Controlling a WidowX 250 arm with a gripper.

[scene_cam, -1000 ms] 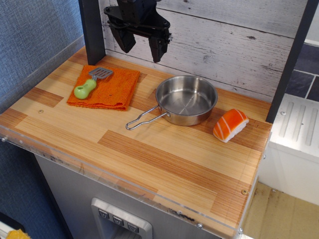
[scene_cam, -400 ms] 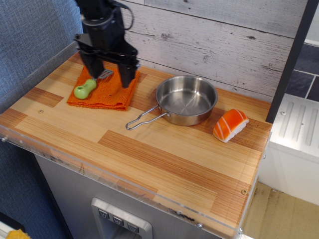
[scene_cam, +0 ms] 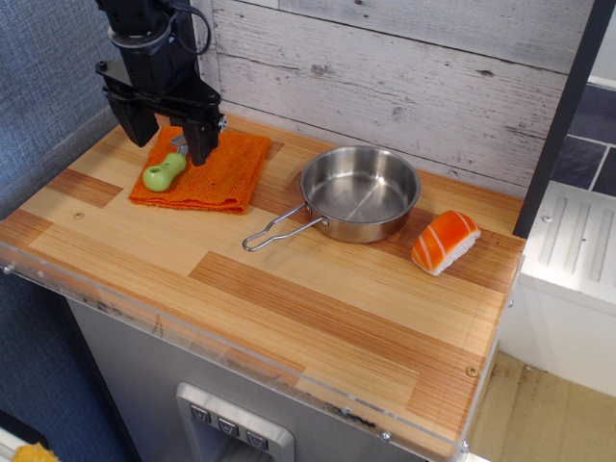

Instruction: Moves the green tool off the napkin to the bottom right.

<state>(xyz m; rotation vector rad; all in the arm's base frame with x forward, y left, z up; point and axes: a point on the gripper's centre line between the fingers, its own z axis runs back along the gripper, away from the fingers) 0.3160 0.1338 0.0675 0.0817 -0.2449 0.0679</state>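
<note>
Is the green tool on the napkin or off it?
On it. The green tool lies on the orange napkin, its head hidden behind the open gripper above it.

One green toy spatula [scene_cam: 164, 172], its grey head mostly hidden, so possibly slotted. One orange napkin [scene_cam: 219, 171] near the table's back left corner. One steel pan [scene_cam: 358, 192]. One salmon sushi toy [scene_cam: 445, 242] by the right edge.

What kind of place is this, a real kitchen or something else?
Most likely a toy play kitchen set up for robot trials. A small steel pan, a toy salmon sushi and a lime-green toy spatula on an orange napkin sit on a wood-look counter.
</note>
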